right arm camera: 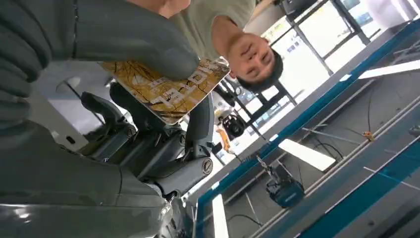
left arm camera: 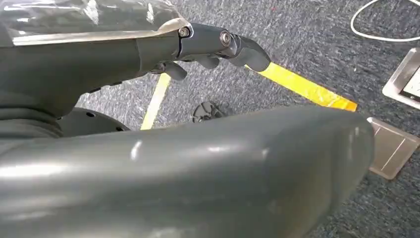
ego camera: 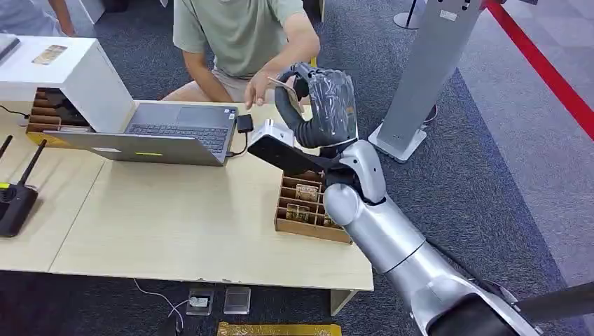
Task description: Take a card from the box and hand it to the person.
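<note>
Card-handing is at the point of transfer, seen across a pale wooden table (ego camera: 175, 224). On the far side of it sits a person (ego camera: 238, 35) in a light green shirt, one of whose hands (ego camera: 258, 89) reaches to the robot's raised hand. An open grey laptop (ego camera: 161, 133) lies on the table in front of the person, beside a white stand (ego camera: 77, 73) with wooden compartments beneath it. At the table's near right corner stands the wooden box (ego camera: 308, 210), divided into slots with several cards upright in them; the silver right arm (ego camera: 392, 238) crosses just in front of it. A black device with antennas (ego camera: 14, 199) rests at the table's left edge.

The right hand (ego camera: 319, 105) is lifted above the table toward the person, its thumb and fingers closed on a card (ego camera: 286, 86); the right wrist view shows the thumb pressing down on the gold-patterned card (right arm camera: 168, 89) with dark fingers beneath it. The person's fingertips are at the card's far edge; whether they actually touch it cannot be told.

The left hand (left arm camera: 208, 49) hangs over grey carpet with yellow tape lines (left arm camera: 307, 89), fingers held open and holding nothing.
</note>
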Motion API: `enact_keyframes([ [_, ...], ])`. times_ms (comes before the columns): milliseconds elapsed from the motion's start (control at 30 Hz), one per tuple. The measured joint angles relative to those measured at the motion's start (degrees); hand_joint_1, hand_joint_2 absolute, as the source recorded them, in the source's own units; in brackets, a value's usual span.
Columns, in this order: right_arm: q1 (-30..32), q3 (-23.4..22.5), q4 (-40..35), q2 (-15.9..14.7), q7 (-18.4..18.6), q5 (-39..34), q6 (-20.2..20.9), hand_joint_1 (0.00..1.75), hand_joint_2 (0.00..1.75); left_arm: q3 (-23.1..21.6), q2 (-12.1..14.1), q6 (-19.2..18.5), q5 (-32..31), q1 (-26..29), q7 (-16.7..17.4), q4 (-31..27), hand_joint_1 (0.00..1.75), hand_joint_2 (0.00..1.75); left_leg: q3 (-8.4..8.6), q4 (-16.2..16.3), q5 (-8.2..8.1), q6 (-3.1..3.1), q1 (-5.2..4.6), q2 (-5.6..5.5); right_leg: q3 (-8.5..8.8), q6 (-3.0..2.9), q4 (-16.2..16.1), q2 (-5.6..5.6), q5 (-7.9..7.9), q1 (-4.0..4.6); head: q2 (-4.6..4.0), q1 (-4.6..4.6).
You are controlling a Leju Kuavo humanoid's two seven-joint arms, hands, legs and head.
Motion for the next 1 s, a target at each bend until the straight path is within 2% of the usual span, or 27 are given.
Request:
enact_keyframes([
  [233,-3.0,-0.3,6.5,1.8,-0.1,2.7,-1.0,1.69,1.75,0.0,0.2,-0.6,1.1,0.0,-0.7,0.0,0.0,0.0,0.0,0.0,0.0,0.0,0.0,0.0,0.0,0.0,0.0,0.0,0.0,0.0,0.0,0.0],
  [267,-3.2,-0.4,7.7,2.1,-0.1,2.7,-1.1,1.64,1.75,0.0,0.2,-0.6,1.5,0.0,-0.7,0.0,0.0,0.0,0.0,0.0,0.0,0.0,0.0,0.0,0.0,0.0,0.0,0.0,0.0,0.0,0.0,0.0],
  [300,-3.4,-0.5,8.7,2.4,-0.2,2.7,-1.1,1.68,1.75,0.0,0.2,-0.6,1.6,0.1,-0.7,0.0,0.0,0.0,0.0,0.0,0.0,0.0,0.0,0.0,0.0,0.0,0.0,0.0,0.0,0.0,0.0,0.0],
  [500,-4.0,-0.8,13.2,4.0,-0.5,2.7,-1.7,1.48,1.75,0.0,0.2,-0.6,2.3,0.2,-0.7,0.0,0.0,0.0,0.0,0.0,0.0,0.0,0.0,0.0,-0.01,0.0,0.0,0.0,0.0,0.0,0.0,-0.02],
  [533,-4.1,-0.9,13.9,4.2,-0.5,2.8,-1.7,1.38,1.75,0.0,0.2,-0.6,2.5,0.2,-0.7,0.0,0.0,0.0,0.0,0.0,0.0,0.0,0.0,0.0,-0.01,0.0,0.0,0.0,0.0,0.0,0.02,0.0],
  [567,-4.1,-0.9,14.4,4.3,-0.5,2.9,-1.8,1.17,1.75,0.0,0.2,-0.5,2.6,0.2,-0.8,0.0,0.0,0.0,0.0,0.0,0.0,0.0,0.0,0.0,-0.01,0.0,0.0,0.0,0.0,0.0,0.02,-0.02],
  [600,-4.1,-0.9,14.8,4.5,-0.6,3.0,-1.8,0.8,1.75,0.0,0.2,-0.6,2.6,0.2,-0.8,0.0,0.0,0.0,0.0,0.0,0.0,0.0,0.0,0.01,-0.01,0.0,0.0,0.0,0.0,0.0,0.02,-0.02],
  [633,-4.1,-0.9,15.3,4.7,-0.6,3.0,-1.8,0.31,1.75,0.0,0.2,-0.6,2.6,0.2,-0.8,0.0,0.0,0.0,0.0,0.0,0.0,0.0,0.0,0.01,-0.01,0.0,0.0,0.01,0.0,0.0,0.0,-0.02],
  [667,-4.1,-0.9,15.7,4.9,-0.7,2.9,-1.8,0.0,1.75,0.0,0.2,-0.6,2.6,0.2,-0.8,0.0,0.0,0.0,0.0,0.0,0.0,0.0,0.0,0.01,-0.01,0.0,0.0,0.01,0.0,0.0,0.02,-0.02],
  [1000,-3.7,-1.0,18.7,5.9,-2.4,0.3,-1.6,0.0,1.75,0.0,0.5,-0.6,3.9,0.3,-0.7,0.0,0.0,0.0,0.0,0.0,0.0,0.0,0.0,0.01,-0.02,0.0,0.0,0.01,0.0,0.0,0.0,0.0],
])
